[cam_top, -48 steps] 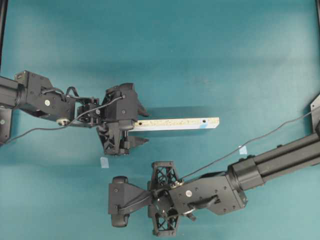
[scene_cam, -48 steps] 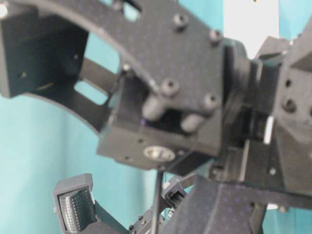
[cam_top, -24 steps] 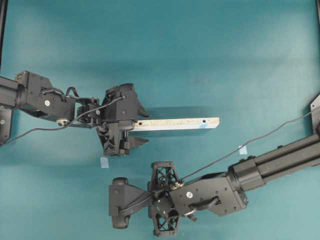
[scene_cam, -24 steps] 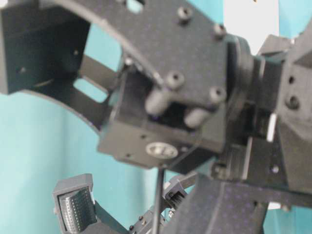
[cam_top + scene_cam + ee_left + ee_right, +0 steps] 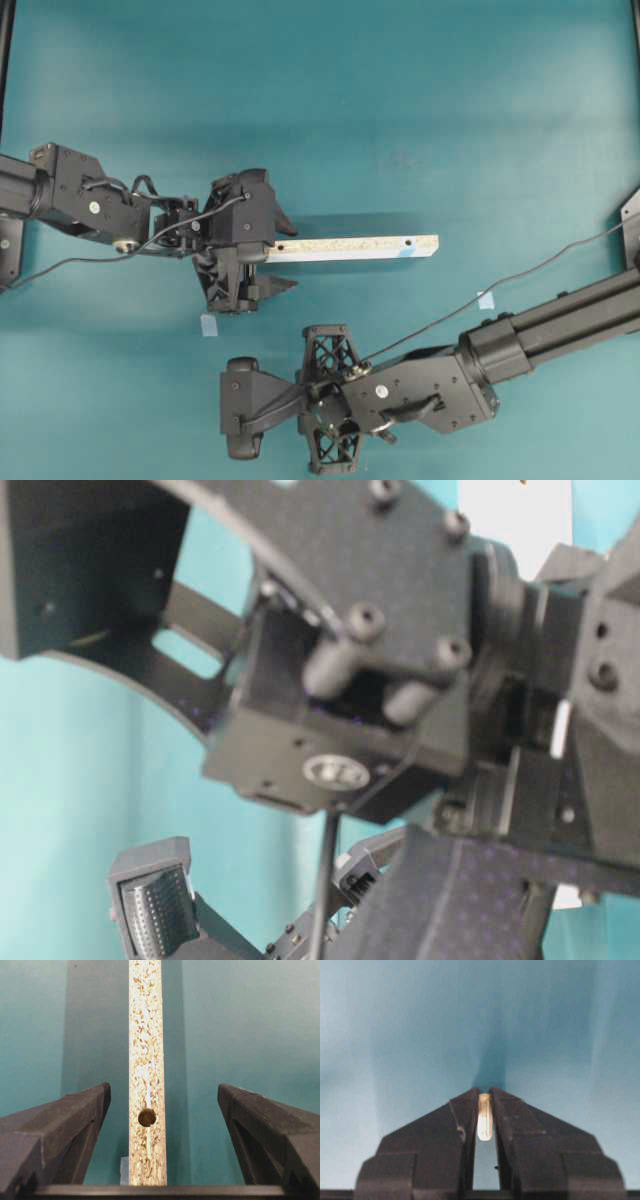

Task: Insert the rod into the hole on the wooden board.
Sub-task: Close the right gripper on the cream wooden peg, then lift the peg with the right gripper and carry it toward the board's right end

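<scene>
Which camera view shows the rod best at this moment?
The right wrist view: the rod appears close up, pinched between the right gripper fingertips. The overhead, table-level and left wrist views show nothing of it.

Overhead, my table (image 5: 400,100) is evenly lit, soft shadows falling toward 12 o'clock of the board (image 5: 350,247). The table-level view is blurred by my arm close up. My right wrist view is hazy, pale at 9 o'clock.
</scene>
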